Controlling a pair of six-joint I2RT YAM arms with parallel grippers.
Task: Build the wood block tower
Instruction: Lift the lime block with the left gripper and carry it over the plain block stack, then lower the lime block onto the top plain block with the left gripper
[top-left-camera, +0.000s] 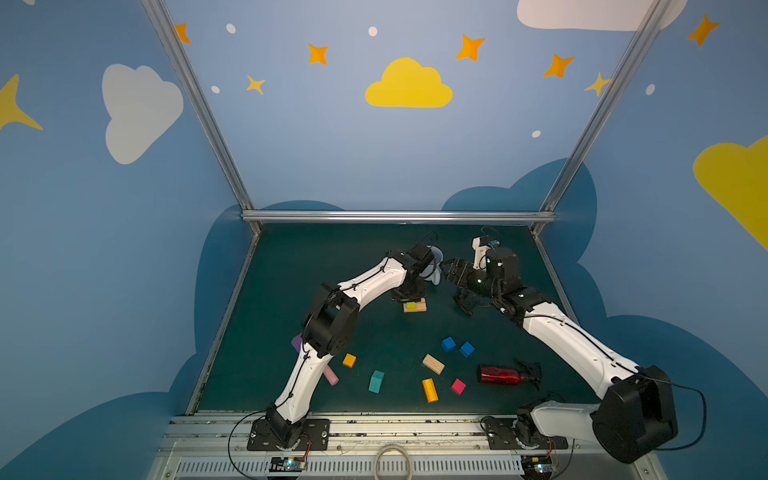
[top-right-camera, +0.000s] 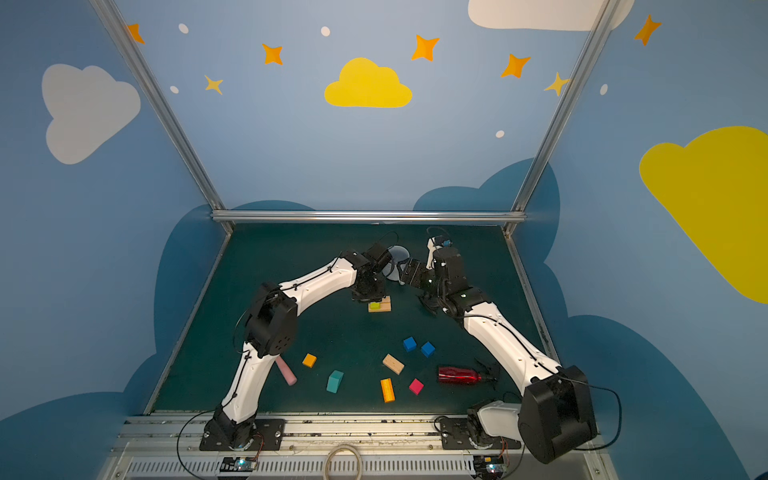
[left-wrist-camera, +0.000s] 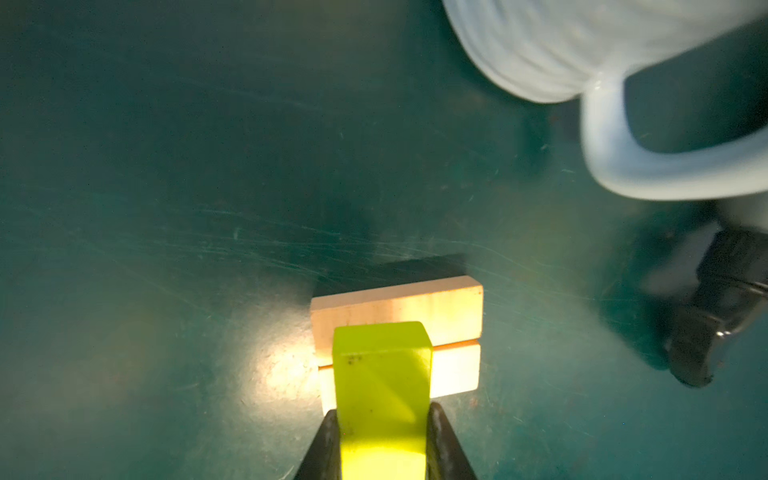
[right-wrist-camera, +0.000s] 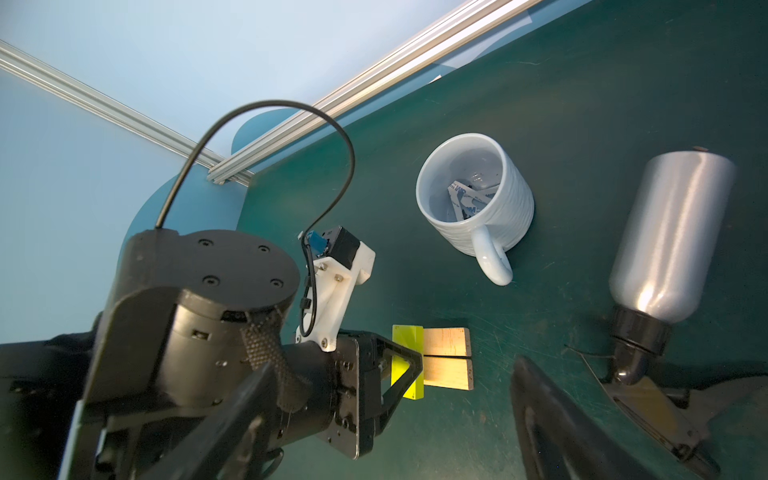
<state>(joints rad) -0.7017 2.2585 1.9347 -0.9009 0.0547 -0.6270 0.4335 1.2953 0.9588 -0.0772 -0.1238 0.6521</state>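
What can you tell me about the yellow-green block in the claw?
The yellow-green block is a smooth, painted-looking wooden bar with squared edges and a few dark specks. The left claw is shut on two opposite sides of it. It lies crosswise over two tan bars, nearer one end of them; they lie side by side on the green table. Whether it already rests on them is unclear.

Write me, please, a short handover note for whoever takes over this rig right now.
Left gripper: shut on the yellow-green bar, held crosswise over two tan bars lying side by side; contact unclear.
Right gripper: open, empty, beside them.
Done: tan base laid.
Left to do: release the bar, then stack the loose blocks near the front: loose tan bar, orange bar, orange cube, pink cube, blue cubes, teal piece.
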